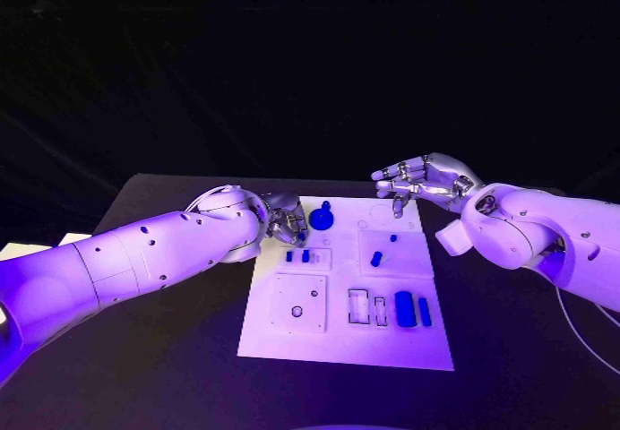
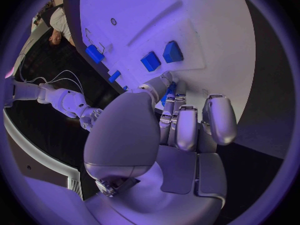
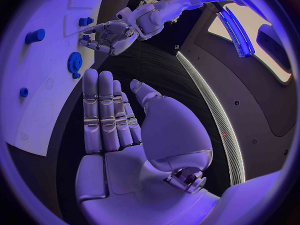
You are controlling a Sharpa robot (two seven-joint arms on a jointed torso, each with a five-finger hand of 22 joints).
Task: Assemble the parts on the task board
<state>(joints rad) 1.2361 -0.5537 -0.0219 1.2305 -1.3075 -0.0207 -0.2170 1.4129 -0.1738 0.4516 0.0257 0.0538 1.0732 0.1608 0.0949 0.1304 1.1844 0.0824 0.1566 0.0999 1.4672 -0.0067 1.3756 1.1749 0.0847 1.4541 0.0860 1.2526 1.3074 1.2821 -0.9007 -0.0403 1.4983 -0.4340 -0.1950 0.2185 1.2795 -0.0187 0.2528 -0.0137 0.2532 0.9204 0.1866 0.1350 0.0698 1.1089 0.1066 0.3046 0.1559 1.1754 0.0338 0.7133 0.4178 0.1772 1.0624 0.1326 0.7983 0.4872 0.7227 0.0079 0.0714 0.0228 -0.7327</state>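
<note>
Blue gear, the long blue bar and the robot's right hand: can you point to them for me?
blue gear (image 1: 322, 216), head view, on the round face of the gear.
long blue bar (image 1: 404, 309), head view, on the middle of its length.
right hand (image 1: 420, 182), head view, on the silver palm.

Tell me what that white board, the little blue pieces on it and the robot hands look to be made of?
The task board looks like matte white plastic: flat, even, with cleanly cut recesses. The blue parts seem moulded plastic, solid-coloured and smooth. The left robot hand and right robot hand look like brushed metal or metallic-coated shells; their soft sheen leaves it open.
</note>
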